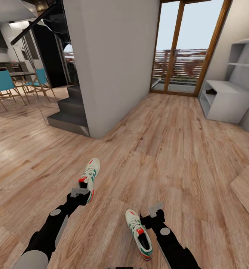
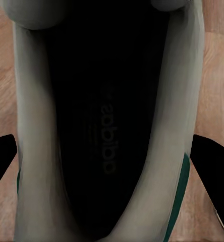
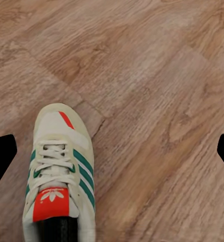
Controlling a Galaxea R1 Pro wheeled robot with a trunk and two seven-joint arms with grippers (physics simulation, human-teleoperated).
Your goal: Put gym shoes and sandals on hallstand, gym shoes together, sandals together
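Both gym shoes lie on the corridor floor (image 1: 169, 142). The left tool (image 1: 79, 192) straddles one shoe (image 1: 90, 175), jaws closed on its sides—gripping it. The right tool (image 1: 155, 209), open and empty, hovers beside the other shoe (image 1: 139, 233)—the hallstand (image 1: 225, 101) stands well apart.

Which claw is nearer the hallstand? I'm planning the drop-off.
Right. The right claw sits on the hallstand's side of the floor; the left claw, over a gym shoe, is farther across.

We count two gym shoes: one (image 1: 90, 178) toward the left side of the corridor floor (image 1: 169, 149), one (image 1: 138, 233) toward its near edge. We count one hallstand (image 1: 225, 99) and two blue chairs (image 1: 3, 84).
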